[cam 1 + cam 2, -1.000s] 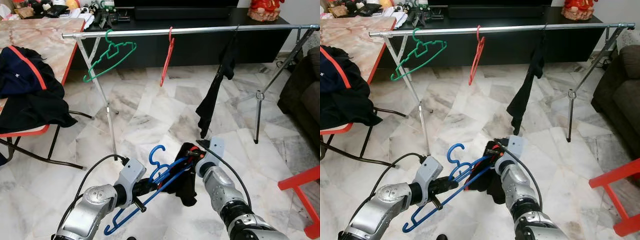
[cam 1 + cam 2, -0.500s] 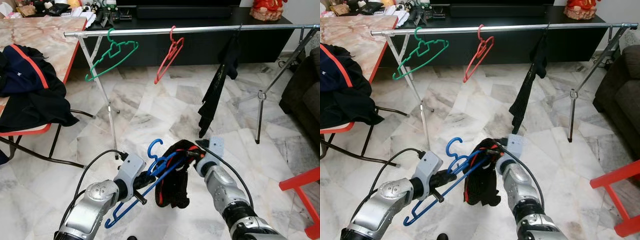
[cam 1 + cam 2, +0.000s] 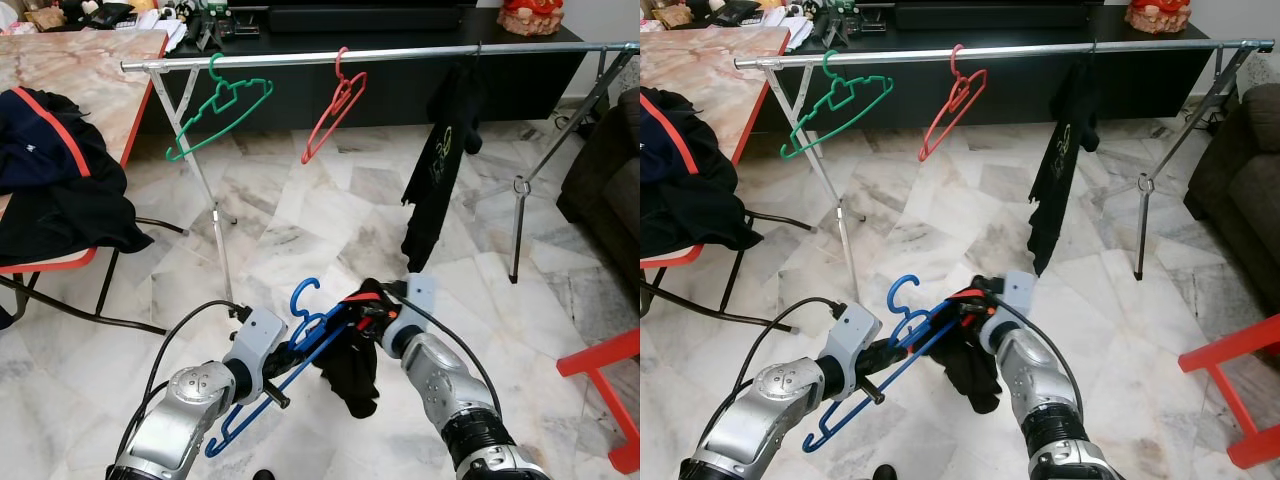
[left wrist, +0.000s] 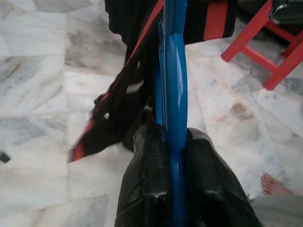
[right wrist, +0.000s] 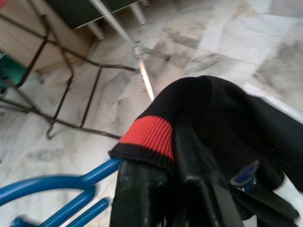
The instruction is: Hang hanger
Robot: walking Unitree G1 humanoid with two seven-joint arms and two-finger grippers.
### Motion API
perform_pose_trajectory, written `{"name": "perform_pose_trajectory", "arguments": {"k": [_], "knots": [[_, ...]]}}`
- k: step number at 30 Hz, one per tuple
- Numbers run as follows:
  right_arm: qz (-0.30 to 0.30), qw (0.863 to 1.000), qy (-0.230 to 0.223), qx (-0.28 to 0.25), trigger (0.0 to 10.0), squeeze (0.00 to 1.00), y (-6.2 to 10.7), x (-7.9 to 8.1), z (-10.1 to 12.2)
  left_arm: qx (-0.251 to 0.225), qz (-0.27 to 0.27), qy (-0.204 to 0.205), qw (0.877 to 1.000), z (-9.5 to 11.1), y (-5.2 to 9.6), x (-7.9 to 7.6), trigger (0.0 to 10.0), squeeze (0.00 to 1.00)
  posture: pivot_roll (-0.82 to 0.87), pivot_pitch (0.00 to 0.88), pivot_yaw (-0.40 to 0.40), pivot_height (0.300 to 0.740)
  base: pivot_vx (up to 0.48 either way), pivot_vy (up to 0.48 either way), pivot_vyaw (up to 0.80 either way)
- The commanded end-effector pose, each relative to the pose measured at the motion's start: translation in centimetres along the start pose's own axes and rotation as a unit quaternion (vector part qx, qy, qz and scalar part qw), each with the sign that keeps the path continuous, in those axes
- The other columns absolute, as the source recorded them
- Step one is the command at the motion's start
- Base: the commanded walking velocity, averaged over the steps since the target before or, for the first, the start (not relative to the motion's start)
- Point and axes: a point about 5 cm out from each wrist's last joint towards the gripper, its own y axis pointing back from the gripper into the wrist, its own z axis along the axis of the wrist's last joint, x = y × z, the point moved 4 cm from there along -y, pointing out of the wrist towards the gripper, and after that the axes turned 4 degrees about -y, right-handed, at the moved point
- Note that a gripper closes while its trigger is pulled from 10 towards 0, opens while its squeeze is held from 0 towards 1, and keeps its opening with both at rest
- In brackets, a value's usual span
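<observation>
The left gripper (image 4: 175, 189) is clamped tight on the bar of a blue hanger (image 3: 300, 350), whose hook curls up just above it. Right beside it, the right gripper (image 5: 182, 179) pinches the red-banded edge of a black garment (image 3: 355, 365) that is bunched over the hanger's far end and droops below both grippers.

The risk, I'd say, is that the cloth is only half on: if the right gripper lets go too soon it could slide off the sloping arm to the floor. Lifting the hanger at this tilt might also miss the rail or knock its neighbours.

Well beyond the grippers stands a metal rail (image 3: 400, 54) carrying a green hanger (image 3: 220, 115), a red hanger (image 3: 333, 110) and a dark hanging garment (image 3: 437, 165). Under everything is a pale marble floor (image 3: 300, 230). Off to the left gripper's side a table (image 3: 90, 70) holds a dark jacket (image 3: 50, 170); a red stool (image 3: 600, 385) sits out past the right gripper.
</observation>
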Motion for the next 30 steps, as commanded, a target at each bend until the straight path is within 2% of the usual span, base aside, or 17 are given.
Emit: {"name": "perform_pose_trajectory", "arguments": {"k": [1,5,7,10,12,14,16,18,19,24,25,27,30], "knots": [[0.01,1.0,0.015,-0.008,10.0,0.0,0.3,0.1,0.3,-0.017,-0.017,0.004,1.0,0.6,0.0,-0.5,10.0,0.0,0.06,0.213,-0.017,0.74,0.0,0.0,0.0],[0.019,0.999,0.048,-0.015,10.0,0.0,0.7,0.0,1.3,-0.03,-0.031,0.021,0.999,0.9,0.4,-0.8,10.0,0.0,0.05,0.216,-0.019,0.74,0.0,0.0,0.0],[0.048,0.997,0.054,-0.021,10.0,0.0,1.0,0.8,1.9,-0.033,-0.03,0.025,0.999,1.0,0.4,-0.6,10.0,0.0,0.05,0.216,-0.019,0.74,0.0,0.0,0.0],[0.127,0.984,0.121,-0.028,10.0,0.0,1.7,2.9,2.3,-0.043,-0.041,0.033,0.998,1.5,0.1,-1.0,10.0,0.0,0.05,0.217,-0.019,0.74,0.0,0.0,0.0],[0.119,0.981,0.147,-0.034,10.0,0.0,1.8,2.4,2.8,-0.046,-0.049,0.033,0.997,1.7,0.0,-1.4,10.0,0.0,0.04,0.217,-0.018,0.74,0.0,0.0,0.0],[0.105,0.983,0.147,-0.04,10.0,0.0,1.8,1.9,3.3,-0.046,-0.052,0.032,0.997,1.7,-0.1,-1.5,10.0,0.0,0.04,0.217,-0.019,0.74,0.0,0.0,0.0],[0.056,0.985,0.15,-0.059,10.0,0.0,2.1,-0.1,5.2,-0.043,-0.058,0.033,0.997,1.5,0.0,-1.8,10.0,0.0,0.04,0.217,-0.019,0.74,0.0,0.0,0.0],[0.052,0.985,0.155,-0.06,10.0,0.0,2.3,-0.4,5.6,-0.041,-0.061,0.034,0.997,1.4,0.1,-1.8,10.0,0.0,0.04,0.217,-0.02,0.74,0.0,0.0,0.0],[0.086,0.98,0.169,-0.058,10.0,0.0,2.6,0.4,5.5,-0.042,-0.06,0.034,0.997,1.4,0.1,-1.8,10.0,0.0,0.04,0.218,-0.021,0.74,0.0,0.0,0.0],[0.157,0.966,0.197,-0.052,10.0,0.0,3.2,2.5,4.8,-0.044,-0.053,0.035,0.997,1.5,-0.1,-1.7,10.0,0.0,0.04,0.218,-0.02,0.74,0.0,0.0,0.0],[0.194,0.961,0.191,-0.058,10.0,0.0,3.5,3.8,4.7,-0.044,-0.054,0.033,0.997,1.6,-0.3,-1.8,10.0,0.0,0.04,0.218,-0.018,0.74,0.0,0.0,0.0],[0.224,0.955,0.184,-0.065,10.0,0.0,3.9,4.9,4.8,-0.046,-0.055,0.032,0.997,1.7,-0.5,-2.0,10.0,0.0,0.04,0.218,-0.018,0.74,0.0,0.0,0.0],[0.237,0.951,0.186,-0.064,10.0,0.0,4.1,5.4,4.6,-0.056,-0.046,0.034,0.997,2.1,-0.7,-2.0,10.0,0.0,0.03,0.216,-0.018,0.74,0.0,0.0,0.0]]}}
